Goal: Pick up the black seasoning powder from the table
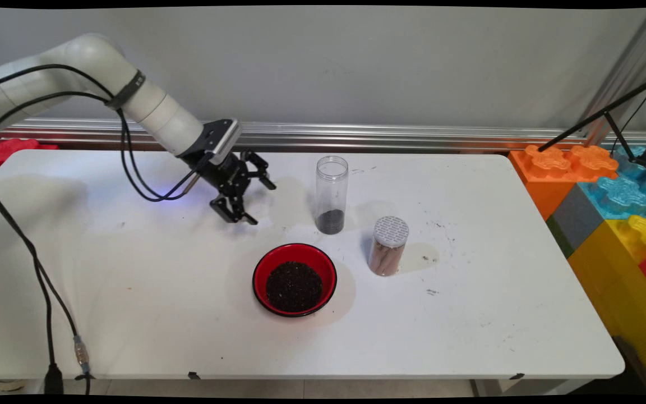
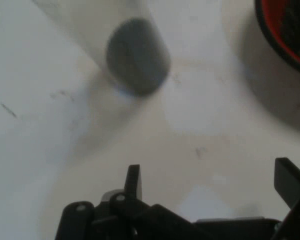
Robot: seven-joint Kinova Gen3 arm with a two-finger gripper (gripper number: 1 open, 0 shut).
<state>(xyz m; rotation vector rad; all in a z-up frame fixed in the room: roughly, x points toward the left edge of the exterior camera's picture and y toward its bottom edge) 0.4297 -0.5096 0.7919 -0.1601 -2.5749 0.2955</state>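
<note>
My black gripper (image 1: 260, 201) hangs low over the white table (image 1: 132, 280), open and holding nothing. To its right stands a tall clear open jar (image 1: 331, 194) with dark grains at its bottom; the hand view shows that jar (image 2: 135, 55) blurred ahead of my fingers (image 2: 133, 181). A red bowl (image 1: 294, 279) filled with dark grains sits in front of the jar, and its rim (image 2: 285, 35) shows at the hand view's top right. A shorter clear jar (image 1: 388, 246) with a white perforated lid and brown contents stands right of the bowl.
Large toy blocks (image 1: 609, 196) in orange, blue, yellow and grey are stacked off the table's right end. A black tripod leg (image 1: 598, 118) crosses above them. A metal rail (image 1: 384, 134) runs along the wall. Black cables (image 1: 42, 280) hang at the left.
</note>
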